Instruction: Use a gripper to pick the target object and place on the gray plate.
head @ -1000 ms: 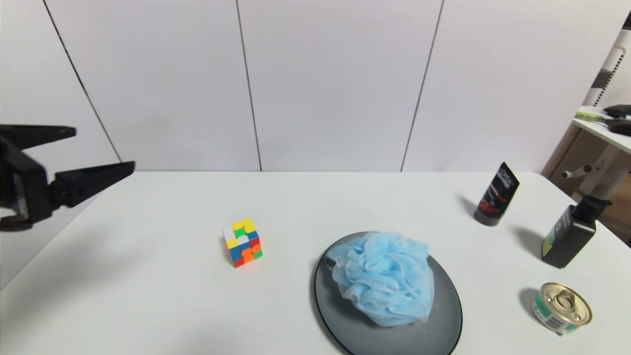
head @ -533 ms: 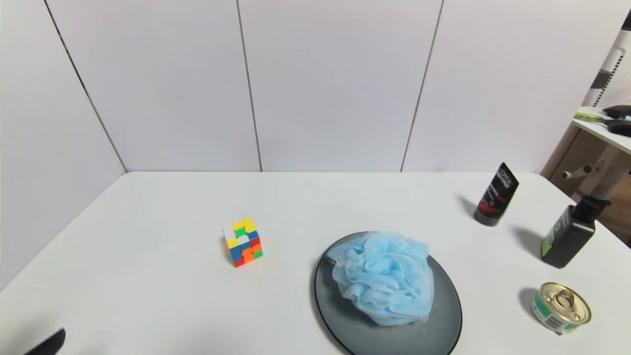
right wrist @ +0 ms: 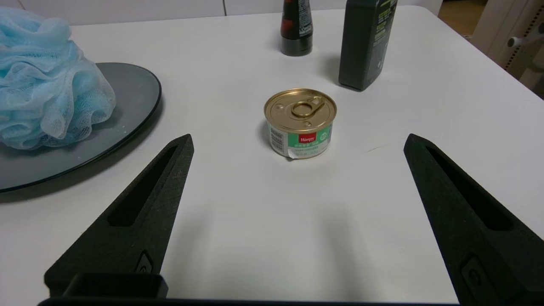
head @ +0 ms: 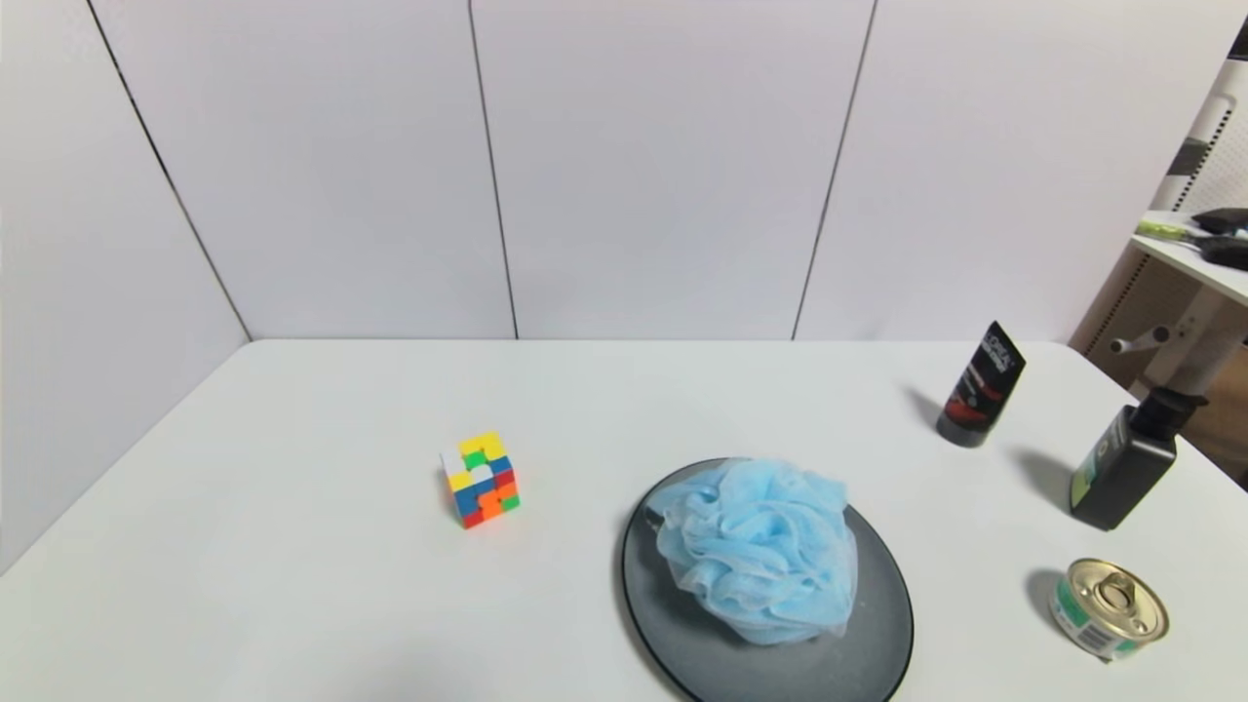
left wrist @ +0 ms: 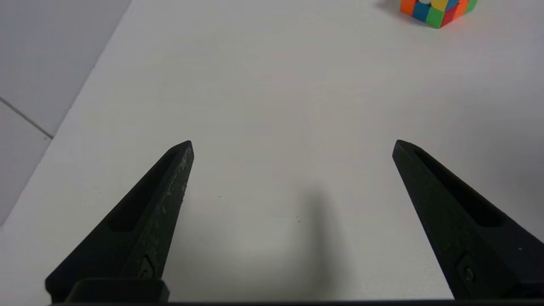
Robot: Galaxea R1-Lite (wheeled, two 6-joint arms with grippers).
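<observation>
The light blue mesh bath pouf rests on the dark gray plate at the front middle of the white table. Both also show in the right wrist view, the pouf on the plate. Neither gripper shows in the head view. My left gripper is open and empty over bare table near the table's left front edge. My right gripper is open and empty, low over the table in front of the tin can, to the right of the plate.
A multicoloured puzzle cube stands left of the plate. A black tube, a dark bottle and a gold-lidded tin can stand at the right. Walls close off the back and left.
My left gripper was raised at the left edge of the head view, then dropped down and out of that view. The pouf and plate have not moved.
</observation>
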